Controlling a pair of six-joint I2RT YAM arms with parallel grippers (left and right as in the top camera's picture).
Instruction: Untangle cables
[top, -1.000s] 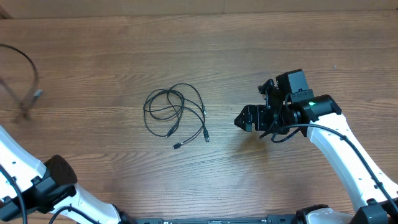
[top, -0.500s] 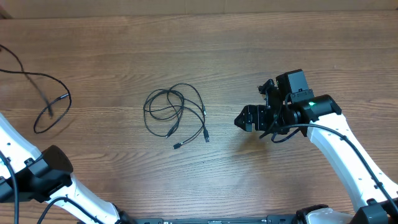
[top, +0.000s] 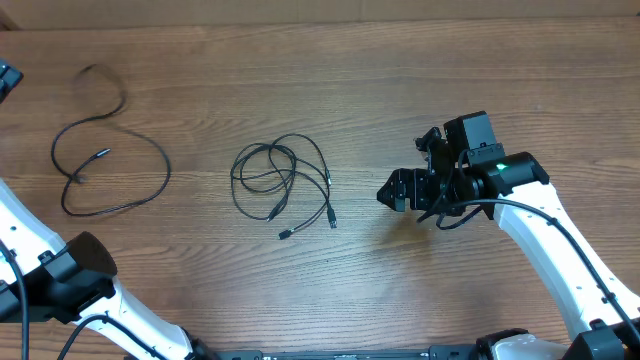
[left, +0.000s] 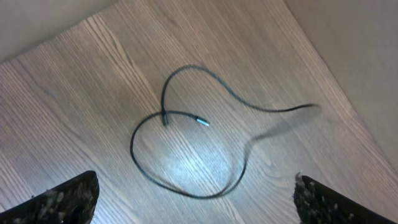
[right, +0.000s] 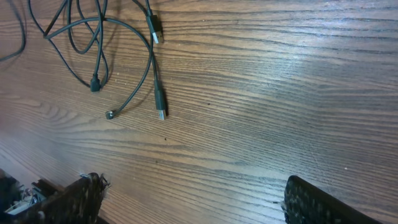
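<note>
The cables (top: 275, 178) lie in a loose knot near the middle of the wooden counter (top: 400, 80): thin black cords looped over one another in a rough oval, with plug ends trailing out at the bundle's lower right. In the right wrist view the knot (right: 99, 43) fills the upper left corner, and four ends show clear of it: a silvery-tipped plug (right: 160, 104) lying flat on the wood, a second plug (right: 155, 28) above it, a small black plug (right: 94, 84) to the left, and a tiny round tip (right: 111, 114) between them

A single cable (top: 98, 156) lies by itself well to the left of the knot, curled in one open loop near the counter's left edge and touching none of the other cords. The left wrist camera looks down on it (left: 183, 116): the loop crosses itself once, a pale-tipped end lies inside the loop, and the far stretch is blurred

The left fingers (left: 68, 199) frame that view at the bottom corners, spread wide with nothing between them. The right fingers (right: 323, 202) are likewise spread wide and hold nothing; from overhead they sit well to the right of the knot, pointing towards it, on the white right arm (top: 560, 260)
</note>
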